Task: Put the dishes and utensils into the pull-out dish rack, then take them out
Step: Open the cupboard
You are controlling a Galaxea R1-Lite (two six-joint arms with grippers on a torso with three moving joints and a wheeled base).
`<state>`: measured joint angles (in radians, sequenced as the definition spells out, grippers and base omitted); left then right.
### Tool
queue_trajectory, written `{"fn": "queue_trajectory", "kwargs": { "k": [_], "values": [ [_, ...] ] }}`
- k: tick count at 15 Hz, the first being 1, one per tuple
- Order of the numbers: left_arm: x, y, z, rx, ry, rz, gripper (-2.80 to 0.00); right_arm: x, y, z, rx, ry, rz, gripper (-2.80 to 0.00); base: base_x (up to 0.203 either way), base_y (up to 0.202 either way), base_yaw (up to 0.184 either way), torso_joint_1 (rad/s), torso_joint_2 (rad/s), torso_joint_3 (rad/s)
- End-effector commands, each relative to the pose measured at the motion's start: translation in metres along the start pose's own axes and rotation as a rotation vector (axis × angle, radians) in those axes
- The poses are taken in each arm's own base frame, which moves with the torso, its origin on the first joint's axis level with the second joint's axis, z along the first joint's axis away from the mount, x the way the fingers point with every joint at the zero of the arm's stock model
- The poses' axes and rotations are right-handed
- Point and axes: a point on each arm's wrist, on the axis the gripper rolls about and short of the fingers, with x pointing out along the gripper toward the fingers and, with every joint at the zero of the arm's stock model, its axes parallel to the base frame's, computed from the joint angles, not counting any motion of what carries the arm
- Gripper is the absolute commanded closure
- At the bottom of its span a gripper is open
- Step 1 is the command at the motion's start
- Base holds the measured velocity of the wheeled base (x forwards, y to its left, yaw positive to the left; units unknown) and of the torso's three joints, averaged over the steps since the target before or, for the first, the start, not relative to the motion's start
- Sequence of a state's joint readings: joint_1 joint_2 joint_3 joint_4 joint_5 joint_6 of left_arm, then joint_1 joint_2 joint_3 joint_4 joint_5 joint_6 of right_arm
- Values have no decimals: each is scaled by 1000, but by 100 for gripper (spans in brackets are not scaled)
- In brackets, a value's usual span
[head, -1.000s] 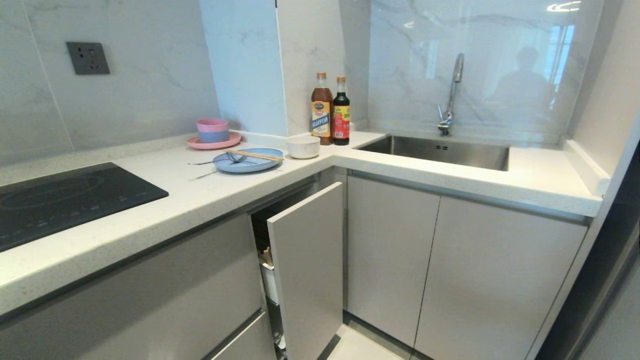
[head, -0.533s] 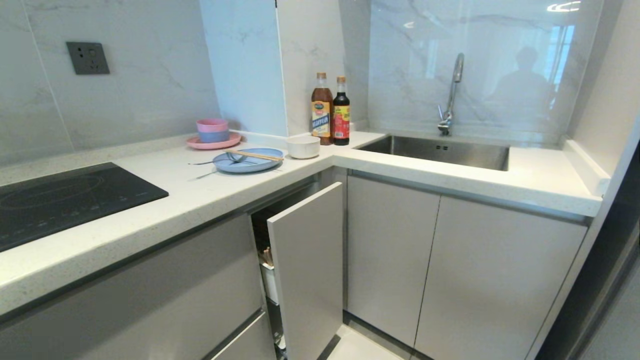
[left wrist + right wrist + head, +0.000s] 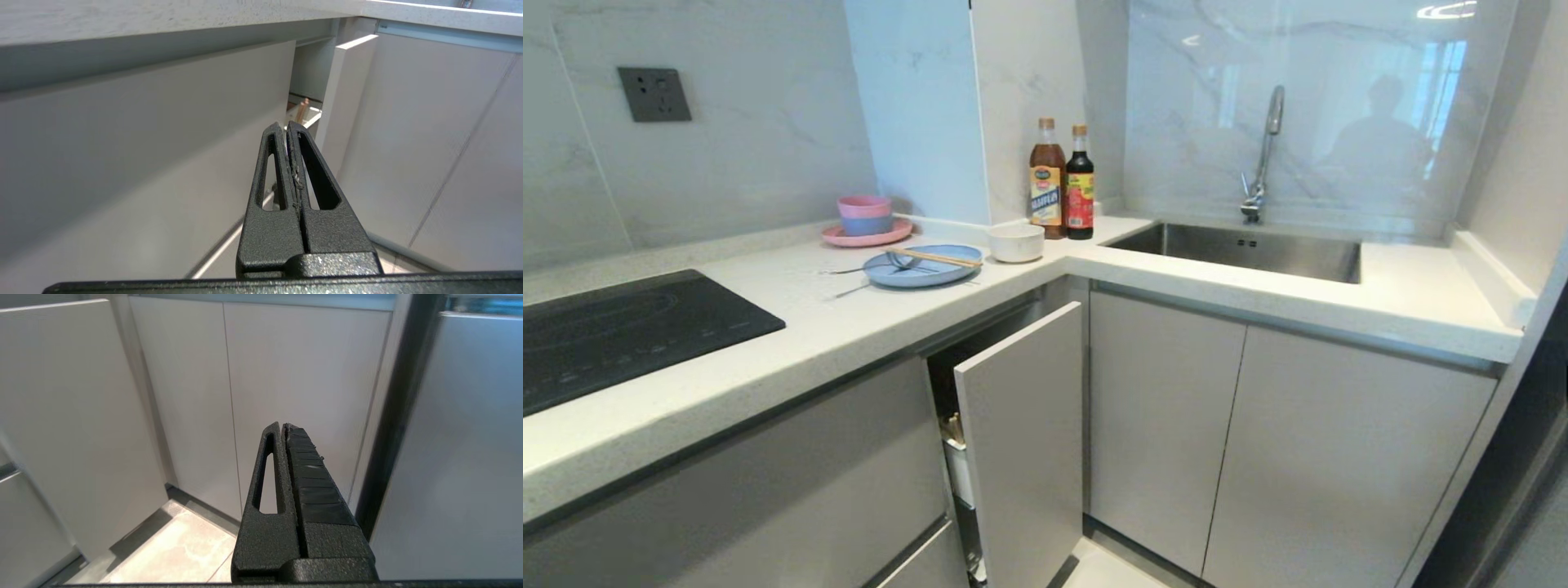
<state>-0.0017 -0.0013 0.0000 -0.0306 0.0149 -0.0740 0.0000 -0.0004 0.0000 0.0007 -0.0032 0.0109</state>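
Note:
On the counter sits the light-blue plate [image 3: 923, 266] with the chopsticks [image 3: 943, 258] and a fork [image 3: 900, 261] lying across it; more metal cutlery [image 3: 849, 289] rests beside it. The off-white bowl [image 3: 1016, 242] stands just right of the plate. Below, the pull-out dish rack's pale-grey front panel [image 3: 1021, 441] stands partly drawn out, a white cup [image 3: 957, 465] showing behind it. Neither arm appears in the head view. My left gripper [image 3: 286, 127] is shut and empty, low before the rack panel [image 3: 345, 94]. My right gripper [image 3: 282, 426] is shut and empty, facing cabinet doors.
A pink plate with small stacked pink and blue bowls [image 3: 867, 222] sits behind the blue plate. Two sauce bottles [image 3: 1062, 181] stand in the corner. A steel sink [image 3: 1241, 249] with a tap [image 3: 1262, 155] lies right, a black hob [image 3: 621, 327] left. A person's reflection shows in the wall.
The whole head view has shifted slightly, so the camera has moved. The dishes, utensils and rack panel lie as before.

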Motion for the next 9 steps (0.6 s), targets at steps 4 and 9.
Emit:
{"fn": "queue_trajectory", "kwargs": {
  "k": [4,9],
  "values": [
    [1,0,-3,-3,10,1,0,0,0,0,0,1,0,0,54,0,-1,2,4,1],
    [1,0,-3,-2,10,3,0,0,0,0,0,1,0,0,0,0,0,0,0,0]
  ]
}}
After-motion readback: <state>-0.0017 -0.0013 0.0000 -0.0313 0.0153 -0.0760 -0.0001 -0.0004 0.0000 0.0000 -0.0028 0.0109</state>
